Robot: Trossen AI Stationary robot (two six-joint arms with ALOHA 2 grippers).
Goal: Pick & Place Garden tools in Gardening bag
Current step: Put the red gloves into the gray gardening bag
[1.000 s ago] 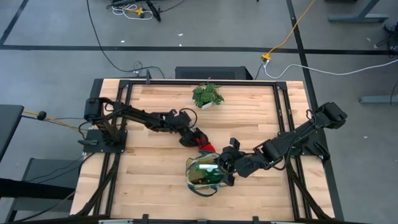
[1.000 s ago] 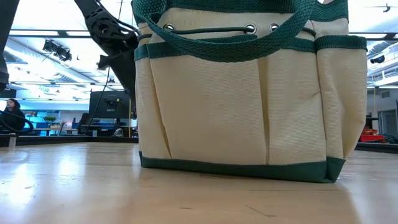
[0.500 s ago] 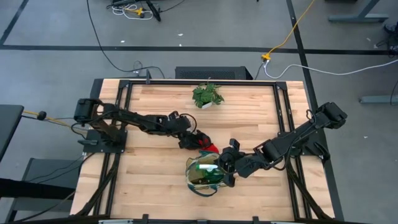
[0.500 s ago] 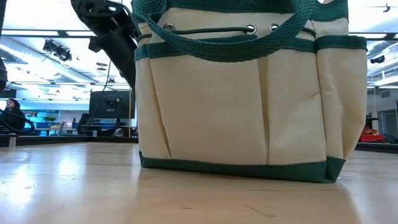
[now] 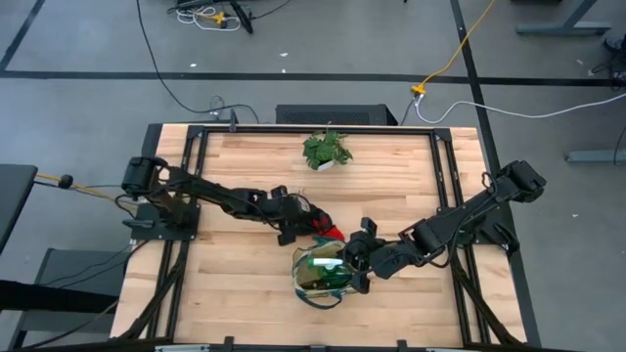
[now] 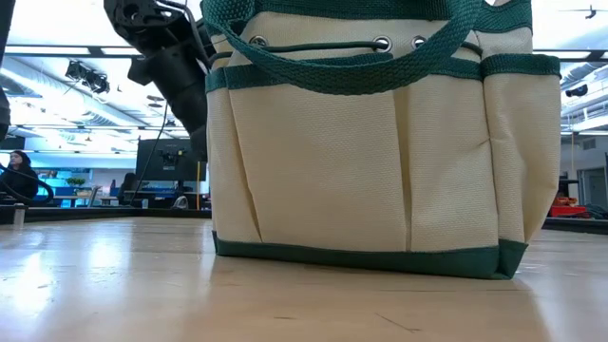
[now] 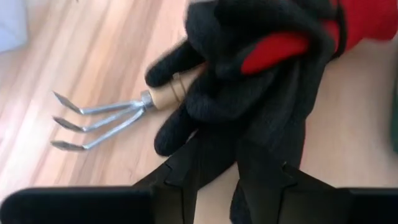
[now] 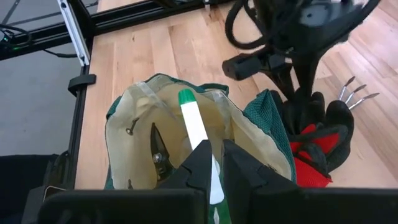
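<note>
Pale wooden planks make up the tabletop (image 5: 245,264), framed by dark metal rails, with grey floor and loose cables all around it. From the left side the left arm stretches low across the boards, and the left gripper (image 7: 231,140) is clamped on the red-and-black gloves (image 7: 261,81) — soft, bunched fabric, matte black fingers over a bright red patch. Just beside the gloves lies the small hand rake (image 7: 106,115), three curved shiny metal prongs on a pale wooden handle, flat on the wood and partly tucked under the glove fingers. Bare planks spread wide on the left half of the table.

At the back edge, well apart, sits the leafy potted plant (image 5: 327,149). Near the front edge stands the gardening bag (image 8: 143,118) — beige canvas, dark green trim, mouth open and rounded. Inside it lie the dark-handled pruning shears (image 8: 158,152) and the spray bottle (image 8: 194,127), green cap and white neck pointing up. The gloves are touching the bag's outer side. The right gripper (image 8: 214,163) hangs over the bag's rim with its fingers nearly together around the bottle's neck; whether they truly grip it I cannot tell.
</note>
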